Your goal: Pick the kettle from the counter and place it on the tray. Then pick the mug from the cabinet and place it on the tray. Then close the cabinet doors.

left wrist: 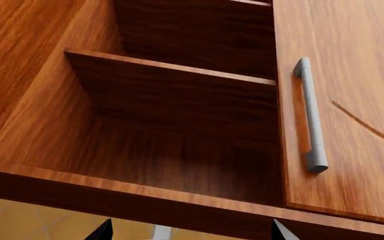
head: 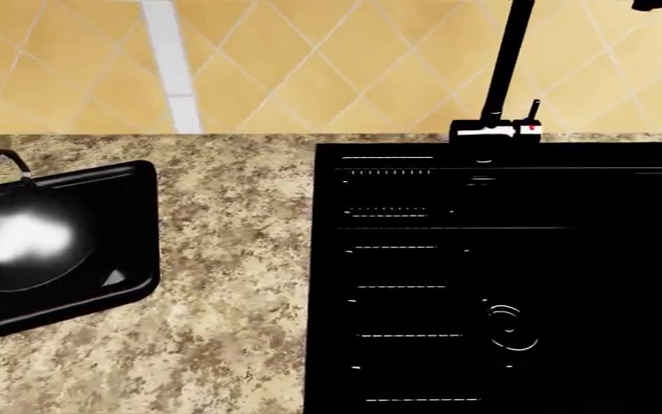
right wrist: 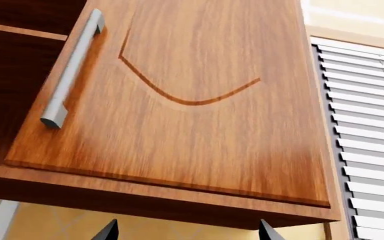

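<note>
The kettle point(head: 18, 243) sits on the black tray point(head: 124, 177) at the left of the counter point(head: 234, 259) in the head view. The mug is not in view. The left wrist view looks up into the open left half of the cabinet, with a bare shelf point(left wrist: 172, 87) and nothing on it. My left gripper point(left wrist: 190, 232) is open and empty below the cabinet's bottom edge. The right cabinet door point(right wrist: 192, 100) is shut, with a grey bar handle point(right wrist: 72, 70). My right gripper point(right wrist: 186, 232) is open and empty below that door. Neither gripper shows in the head view.
A glossy black sink point(head: 561, 276) with drainer grooves and a tall black tap point(head: 503, 78) fills the right of the head view. A yellow tiled wall point(head: 308, 60) is behind. Window blinds point(right wrist: 372, 125) hang right of the cabinet. The shut door's handle also shows in the left wrist view point(left wrist: 311, 115).
</note>
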### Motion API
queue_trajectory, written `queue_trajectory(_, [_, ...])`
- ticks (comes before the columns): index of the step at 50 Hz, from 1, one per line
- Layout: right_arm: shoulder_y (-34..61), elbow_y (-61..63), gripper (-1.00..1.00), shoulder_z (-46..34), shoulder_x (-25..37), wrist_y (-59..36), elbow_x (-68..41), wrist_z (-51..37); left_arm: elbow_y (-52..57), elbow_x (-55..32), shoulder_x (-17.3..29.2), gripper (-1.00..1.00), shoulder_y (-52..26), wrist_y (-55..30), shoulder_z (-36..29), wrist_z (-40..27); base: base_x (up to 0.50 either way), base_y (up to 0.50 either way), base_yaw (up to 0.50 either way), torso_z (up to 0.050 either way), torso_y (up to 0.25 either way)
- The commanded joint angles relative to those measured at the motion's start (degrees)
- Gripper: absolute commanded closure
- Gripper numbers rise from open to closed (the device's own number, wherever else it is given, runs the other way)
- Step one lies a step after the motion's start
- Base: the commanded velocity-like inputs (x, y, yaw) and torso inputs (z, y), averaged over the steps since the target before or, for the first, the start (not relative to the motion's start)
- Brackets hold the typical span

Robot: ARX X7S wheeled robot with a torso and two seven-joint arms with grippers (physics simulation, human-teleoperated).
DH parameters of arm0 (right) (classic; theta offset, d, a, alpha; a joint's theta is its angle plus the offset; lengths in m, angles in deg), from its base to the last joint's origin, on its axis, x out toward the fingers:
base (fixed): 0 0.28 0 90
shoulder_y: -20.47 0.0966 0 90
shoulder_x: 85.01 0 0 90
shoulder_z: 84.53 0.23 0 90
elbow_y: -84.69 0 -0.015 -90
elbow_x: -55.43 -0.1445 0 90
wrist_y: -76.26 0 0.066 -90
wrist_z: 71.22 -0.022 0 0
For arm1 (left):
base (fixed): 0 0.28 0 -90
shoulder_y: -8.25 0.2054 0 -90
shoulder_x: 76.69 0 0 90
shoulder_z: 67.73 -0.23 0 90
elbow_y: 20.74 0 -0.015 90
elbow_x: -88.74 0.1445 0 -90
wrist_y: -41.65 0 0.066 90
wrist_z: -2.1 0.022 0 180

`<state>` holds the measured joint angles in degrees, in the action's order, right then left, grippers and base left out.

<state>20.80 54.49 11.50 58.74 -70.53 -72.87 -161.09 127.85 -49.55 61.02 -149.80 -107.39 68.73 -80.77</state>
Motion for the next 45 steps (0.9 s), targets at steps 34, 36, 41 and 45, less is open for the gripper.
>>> queue_trajectory(34, [-5.8,0.2,-1.0,6.2,-3.03,-4.96,-0.34,-0.12,0.02,-1.27,-1.85,-1.0,1.56,-2.36,2.53,-0.21,0.0,0.5,0.0,0.0,0.0])
queue_trajectory(36, [-6.17,0.2,-1.0,6.53,-3.15,-5.16,-0.3,-0.12,0.08,-1.28,-1.99,-1.0,1.63,-2.46,2.51,-0.21,0.0,0.5,0.0,0.0,0.0])
queue_trajectory(41, [-6.01,0.2,-1.0,6.66,-2.81,-4.96,-0.5,-0.12,-0.02,-1.61,-1.42,-1.0,1.33,-2.1,2.41,-0.39,0.0,0.5,0.0,0.0,0.0])
queue_trajectory(45, [-6.1,0.2,-1.0,6.49,-2.93,-5.03,-0.28,-0.12,-0.13,-1.48,-1.34,-1.0,1.13,-2.0,2.11,-0.44,0.0,0.5,0.0,0.0,0.0])
